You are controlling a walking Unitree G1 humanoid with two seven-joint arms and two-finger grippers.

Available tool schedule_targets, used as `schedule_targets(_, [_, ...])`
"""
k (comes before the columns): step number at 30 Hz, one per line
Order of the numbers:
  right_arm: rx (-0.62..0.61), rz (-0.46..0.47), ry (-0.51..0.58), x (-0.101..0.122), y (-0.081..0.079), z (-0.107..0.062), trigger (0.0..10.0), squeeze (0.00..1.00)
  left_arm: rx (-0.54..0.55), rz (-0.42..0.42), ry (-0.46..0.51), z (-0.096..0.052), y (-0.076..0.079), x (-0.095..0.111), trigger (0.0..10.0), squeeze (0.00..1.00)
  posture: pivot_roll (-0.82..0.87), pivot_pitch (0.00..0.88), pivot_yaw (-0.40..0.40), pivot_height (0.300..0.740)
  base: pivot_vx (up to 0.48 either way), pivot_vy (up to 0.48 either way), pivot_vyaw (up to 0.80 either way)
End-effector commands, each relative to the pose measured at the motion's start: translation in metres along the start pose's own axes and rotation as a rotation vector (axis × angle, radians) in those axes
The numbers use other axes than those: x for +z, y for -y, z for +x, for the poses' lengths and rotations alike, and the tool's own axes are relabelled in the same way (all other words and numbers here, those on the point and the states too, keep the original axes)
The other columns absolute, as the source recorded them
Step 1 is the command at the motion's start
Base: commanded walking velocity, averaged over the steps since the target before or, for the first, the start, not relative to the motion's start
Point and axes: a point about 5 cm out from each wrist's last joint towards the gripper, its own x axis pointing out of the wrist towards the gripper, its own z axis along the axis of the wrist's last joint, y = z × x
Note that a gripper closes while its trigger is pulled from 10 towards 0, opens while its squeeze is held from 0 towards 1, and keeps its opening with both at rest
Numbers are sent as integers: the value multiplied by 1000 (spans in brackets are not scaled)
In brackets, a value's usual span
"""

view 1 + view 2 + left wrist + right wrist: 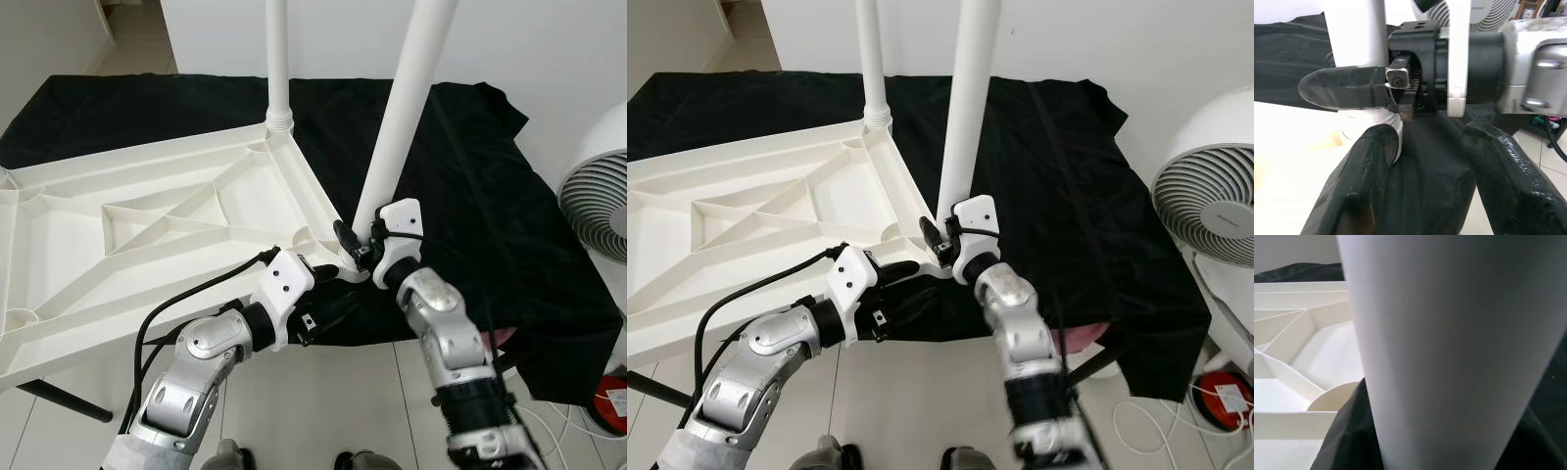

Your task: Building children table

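A black cloth [470,196] drapes over the table before me, hanging in folds at its near right corner. To my right stands a white fan [1213,201], close beside the cloth's edge. On the pale tiled floor [921,392] below the fan lie a red round thing [1225,394] and a white cable [1156,426]. A white wall [549,49] rises behind.

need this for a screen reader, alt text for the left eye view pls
The right gripper clasps the base of a white table leg at the corner of an upturned white tabletop on black cloth; the left gripper reaches alongside.
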Motion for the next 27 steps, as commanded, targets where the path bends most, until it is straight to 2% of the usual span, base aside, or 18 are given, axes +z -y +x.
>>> schedule_targets(1, [-98, 47, -78, -15, -7, -6, 10000, 0, 56, 0, -6, 0, 0, -1, 10000, 0, -37, 102, 1, 740, 0, 0, 0])
schedule_targets(7, [-150, 71, -79, -11, -14, -8, 10000, 0, 53, 0, -5, 0, 2, -1, 10000, 0, -33, 96, 0, 740, 0, 0, 0])
schedule_targets(8, [-147, 73, -70, -9, -14, -7, 10000, 1000, 52, 0, -6, 0, 2, -1, 10000, 0, -33, 96, 0, 740, 0, 0, 0])
schedule_targets(17, [-152, 84, -58, -3, -12, -9, 10000, 1000, 49, 1, -7, 0, 1, -1, 10000, 0, -37, 93, 2, 740, 0, 0, 0])
schedule_targets(18, [-105, 79, -51, -1, -9, -8, 10000, 1000, 51, 2, -8, 0, 1, -1, 10000, 0, -40, 97, 3, 740, 0, 0, 0])
schedule_targets(21, [-83, 74, -50, 0, -5, -7, 10000, 1000, 53, 2, -9, 0, 1, -1, 10000, 0, -42, 99, 4, 740, 0, 0, 0])
schedule_targets(22, [-50, 63, -48, 1, -1, -6, 10000, 380, 57, 0, -9, -1, 0, -2, 10000, 0, -42, 99, 4, 740, 0, 0, 0])
schedule_targets(23, [-21, 57, -49, 1, 3, -4, 10000, 247, 61, -1, -9, 0, 0, -2, 10000, 0, -44, 100, 4, 740, 0, 0, 0])
schedule_targets(24, [9, 43, -53, 1, 5, -3, 10000, 0, 65, -1, -9, 0, -1, -3, 10000, 0, -44, 100, 4, 740, 0, 0, 0])
schedule_targets(26, [9, 43, -53, 1, 5, -3, 10000, 0, 65, -1, -9, 0, -1, -3, 10000, 0, -44, 100, 4, 740, 0, 0, 0])
schedule_targets(27, [52, 29, -52, 1, 8, -2, 10000, 0, 72, -2, -6, 0, -1, -3, 10000, 0, -44, 100, 4, 740, 0, 0, 0])
